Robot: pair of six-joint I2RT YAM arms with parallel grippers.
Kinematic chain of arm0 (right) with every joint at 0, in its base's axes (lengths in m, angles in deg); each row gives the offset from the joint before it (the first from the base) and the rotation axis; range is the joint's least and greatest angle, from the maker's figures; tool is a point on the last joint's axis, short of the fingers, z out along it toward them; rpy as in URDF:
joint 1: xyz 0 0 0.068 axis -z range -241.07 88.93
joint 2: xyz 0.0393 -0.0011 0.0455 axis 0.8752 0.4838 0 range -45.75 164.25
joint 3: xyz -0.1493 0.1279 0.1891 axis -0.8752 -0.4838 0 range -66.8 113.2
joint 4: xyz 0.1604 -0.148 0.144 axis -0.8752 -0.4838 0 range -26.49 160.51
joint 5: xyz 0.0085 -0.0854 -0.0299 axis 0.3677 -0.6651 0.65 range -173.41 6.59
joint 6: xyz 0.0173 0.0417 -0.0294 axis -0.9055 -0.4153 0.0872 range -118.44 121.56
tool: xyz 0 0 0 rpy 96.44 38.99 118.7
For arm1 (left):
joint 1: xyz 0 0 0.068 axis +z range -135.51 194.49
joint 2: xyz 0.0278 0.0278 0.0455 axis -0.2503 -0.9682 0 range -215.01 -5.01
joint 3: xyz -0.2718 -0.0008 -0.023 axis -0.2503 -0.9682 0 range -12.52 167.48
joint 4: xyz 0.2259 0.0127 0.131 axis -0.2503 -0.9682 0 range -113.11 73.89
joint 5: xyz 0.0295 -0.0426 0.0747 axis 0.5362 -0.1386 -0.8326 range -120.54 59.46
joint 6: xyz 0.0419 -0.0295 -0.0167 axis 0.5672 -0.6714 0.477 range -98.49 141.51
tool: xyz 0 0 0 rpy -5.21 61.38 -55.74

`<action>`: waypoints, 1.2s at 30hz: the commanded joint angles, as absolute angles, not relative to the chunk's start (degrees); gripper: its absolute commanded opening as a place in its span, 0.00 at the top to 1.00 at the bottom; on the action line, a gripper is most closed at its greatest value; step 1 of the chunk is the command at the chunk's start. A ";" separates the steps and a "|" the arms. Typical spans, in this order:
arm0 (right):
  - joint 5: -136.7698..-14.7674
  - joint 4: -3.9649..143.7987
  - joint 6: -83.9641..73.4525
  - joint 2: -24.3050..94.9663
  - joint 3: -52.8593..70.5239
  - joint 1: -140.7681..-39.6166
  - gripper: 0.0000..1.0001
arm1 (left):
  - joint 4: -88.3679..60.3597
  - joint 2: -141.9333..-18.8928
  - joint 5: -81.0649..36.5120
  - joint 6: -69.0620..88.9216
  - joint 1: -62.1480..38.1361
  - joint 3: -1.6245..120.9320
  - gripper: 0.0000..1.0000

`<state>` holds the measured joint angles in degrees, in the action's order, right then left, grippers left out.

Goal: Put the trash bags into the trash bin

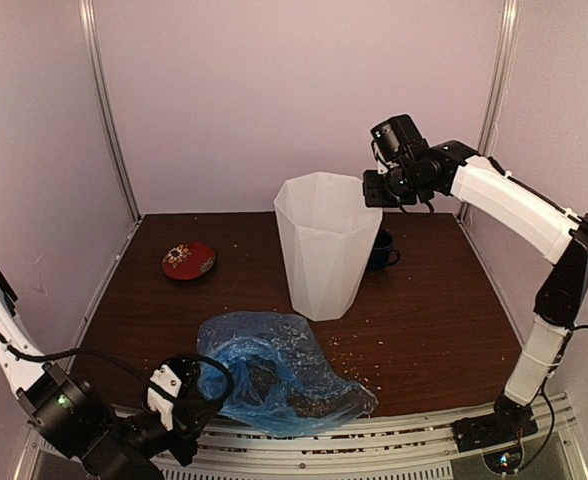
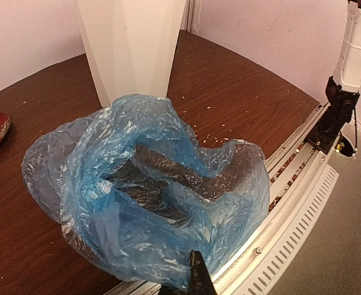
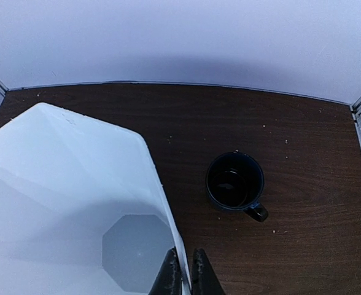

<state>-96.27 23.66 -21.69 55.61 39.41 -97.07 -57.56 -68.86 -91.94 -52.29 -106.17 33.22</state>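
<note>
From above, we see the light-blue trash bag (image 1: 279, 375) lying crumpled on the table (image 1: 434, 310) near its front edge, just in front of the white trash bin (image 1: 324, 245), which stands upright at mid-table. The left arm (image 1: 34, 385) lies low at the near-left corner, with the left gripper (image 1: 196, 392) at the bag's left edge. The right arm (image 1: 514, 205) reaches in high from the right, bringing the right gripper (image 1: 376, 188) to the bin's right rim. A red plate (image 1: 189, 260) sits well to the left, and a dark mug (image 1: 382, 250) is just behind the bin.

In the left wrist view the bag fills the middle and lower part of the frame, its mouth gaping. Only one dark fingertip shows; the fingers are pressed together, and we judge that the film's near edge is caught between them.

The right wrist view looks straight down into the bin. The fingers stand nearly together with the rim wall running between them, so they are pinching the bin's wall.

We judge this the securing step: the bag is not yet in the bin. Next the left arm must lift the film clear of the table and over the rim while the right arm steadies the bin.
</note>
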 commanded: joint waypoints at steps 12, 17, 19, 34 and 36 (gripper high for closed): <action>-91.99 15.58 -18.05 38.80 29.94 -97.00 1.00 | -56.63 -71.58 -99.73 -24.07 -110.34 61.90 1.00; -88.87 14.00 -18.26 34.76 29.63 -97.01 1.00 | -56.45 -75.15 -101.19 -17.54 -111.24 71.75 1.00; -87.11 13.47 -18.62 33.50 30.17 -97.01 1.00 | -56.49 -76.61 -102.22 -15.09 -112.14 74.70 1.00; -85.31 19.50 -18.54 32.14 16.41 -97.01 1.00 | -54.29 -72.49 -97.48 -16.85 -113.37 66.72 1.00; -85.46 20.39 -18.61 32.53 15.39 -97.02 0.93 | -54.28 -71.45 -96.54 -17.10 -113.34 65.32 1.00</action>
<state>-86.24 17.28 -17.99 32.07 17.75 -96.97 -56.44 -73.89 -99.68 -16.14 -113.05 67.60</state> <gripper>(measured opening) 0.057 0.006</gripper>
